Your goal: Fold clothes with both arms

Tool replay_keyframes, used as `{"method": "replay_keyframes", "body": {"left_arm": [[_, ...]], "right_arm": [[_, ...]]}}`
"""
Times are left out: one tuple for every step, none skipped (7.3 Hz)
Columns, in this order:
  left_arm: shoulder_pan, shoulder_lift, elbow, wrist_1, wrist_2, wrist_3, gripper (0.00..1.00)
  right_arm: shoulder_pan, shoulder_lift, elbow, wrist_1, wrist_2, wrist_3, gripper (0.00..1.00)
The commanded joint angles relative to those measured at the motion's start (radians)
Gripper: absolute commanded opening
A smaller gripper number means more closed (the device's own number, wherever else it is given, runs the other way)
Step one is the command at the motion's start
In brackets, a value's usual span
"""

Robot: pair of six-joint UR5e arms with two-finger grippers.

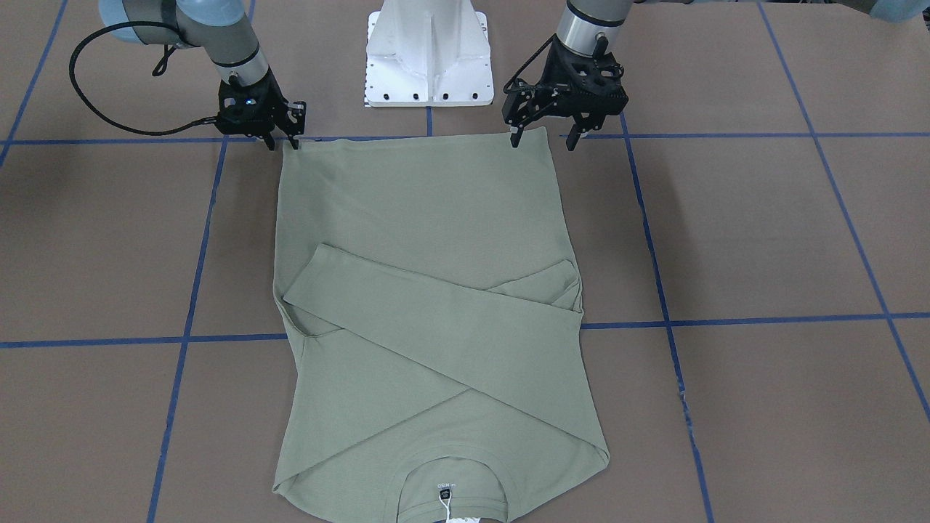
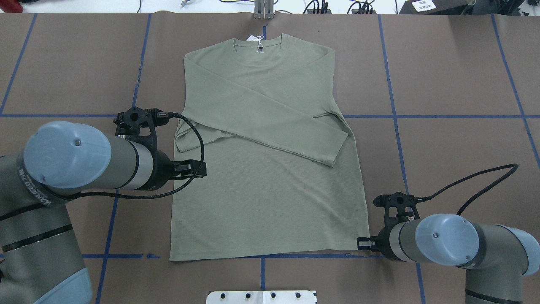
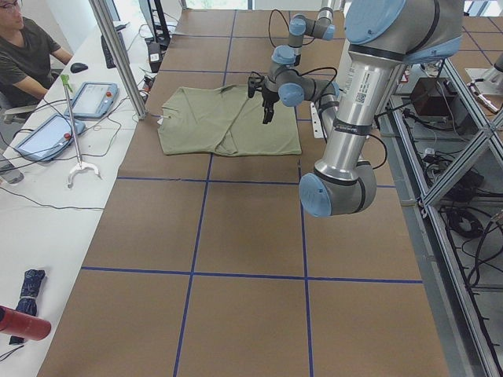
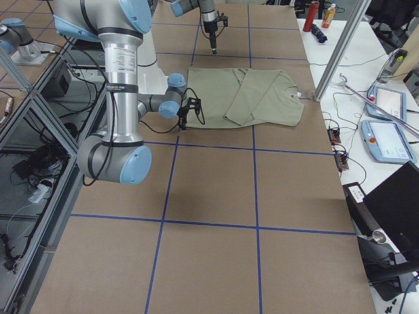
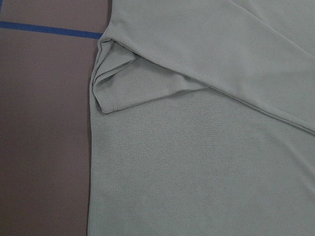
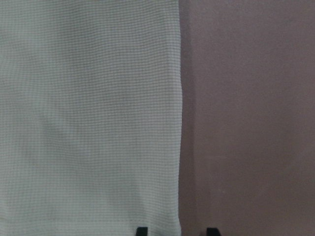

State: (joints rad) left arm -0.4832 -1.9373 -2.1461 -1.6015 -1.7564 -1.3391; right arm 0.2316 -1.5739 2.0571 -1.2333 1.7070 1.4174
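The sage-green shirt lies flat on the brown table with both sleeves folded across its chest. Its neck and white hang tag are at the far side, and it also shows in the front view. My left gripper is open and empty, raised above the shirt's left side near the hem; its wrist view shows the sleeve cuff and no fingers. My right gripper is open, low at the hem's right corner. Its fingertips straddle the shirt's side edge.
The white base pedestal stands just behind the hem. Blue tape lines grid the brown table cover. An operator sits with tablets beyond the table's far side.
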Motion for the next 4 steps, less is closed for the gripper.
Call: {"method": "replay_keyframes", "body": {"left_arm": [[0.0, 0.0, 0.0, 0.003, 0.0, 0.0, 1.0], [0.0, -0.002, -0.001, 0.003, 0.0, 0.0, 1.0], [0.0, -0.002, 0.0, 0.003, 0.0, 0.0, 1.0], [0.0, -0.002, 0.0, 0.003, 0.0, 0.0, 1.0]], "right_arm": [[0.002, -0.002, 0.001, 0.0, 0.002, 0.0, 0.0], [0.003, 0.0, 0.003, 0.0, 0.0, 0.0, 0.0], [0.003, 0.0, 0.003, 0.001, 0.0, 0.002, 0.0], [0.006, 0.0, 0.009, 0.005, -0.003, 0.003, 0.0]]}}
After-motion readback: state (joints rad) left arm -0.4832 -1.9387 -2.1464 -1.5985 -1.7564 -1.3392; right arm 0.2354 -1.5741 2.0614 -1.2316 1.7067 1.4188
